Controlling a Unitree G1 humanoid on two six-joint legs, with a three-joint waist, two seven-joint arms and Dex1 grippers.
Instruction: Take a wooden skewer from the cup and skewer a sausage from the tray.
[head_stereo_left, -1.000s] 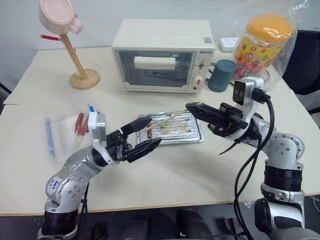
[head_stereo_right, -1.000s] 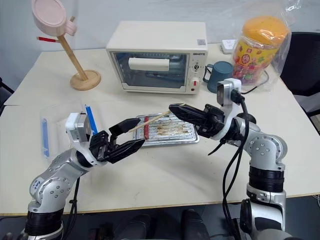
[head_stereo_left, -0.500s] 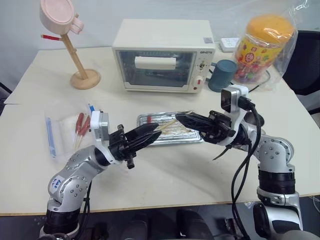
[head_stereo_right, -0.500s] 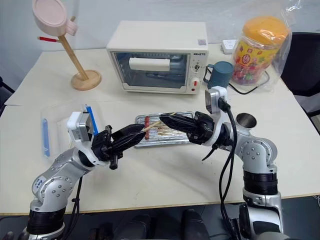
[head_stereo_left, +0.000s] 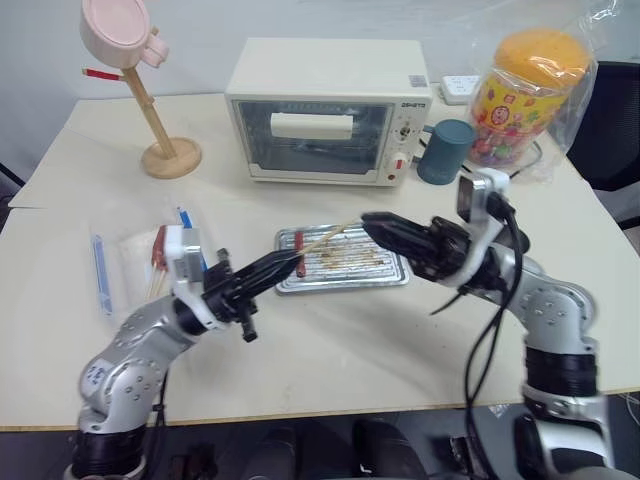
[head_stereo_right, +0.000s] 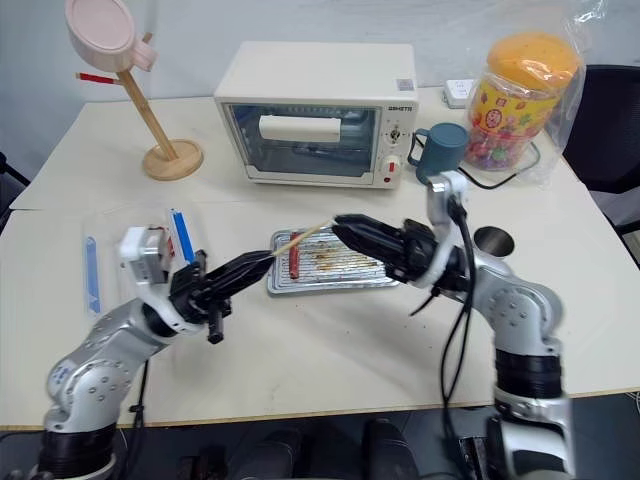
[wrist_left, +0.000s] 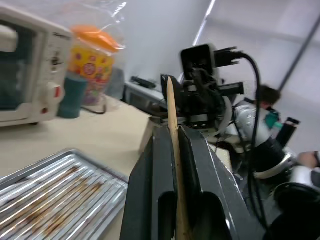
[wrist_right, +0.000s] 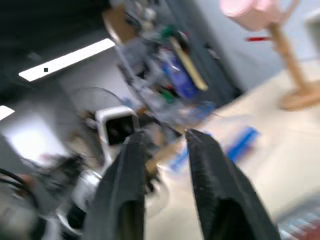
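My left gripper (head_stereo_left: 288, 263) is shut on the wooden skewer (head_stereo_left: 325, 238), which runs up and to the right from its fingertips over the tray (head_stereo_left: 388, 270). In the left wrist view the skewer (wrist_left: 172, 115) stands clamped between the two fingers. My right gripper (head_stereo_left: 368, 221) is open, its tips just past the skewer's far end, with its fingers (wrist_right: 125, 190) apart. A dark-red sausage (head_stereo_right: 294, 262) lies at the tray's left end, below the skewer. The steel cup (head_stereo_right: 494, 241) stands behind my right arm, partly hidden.
A white toaster oven (head_stereo_left: 320, 110) stands behind the tray, with a teal mug (head_stereo_left: 445, 150) and a bagged candy jar (head_stereo_left: 520, 95) to its right. A pink cup hangs on a wooden stand (head_stereo_left: 165, 150) at back left. A plastic bag (head_stereo_left: 125, 262) with blue sticks lies at left.
My left gripper closed on the skewer and drew left with it. My right gripper, which held the skewer a second ago, opened, let it go and drew back to the right.
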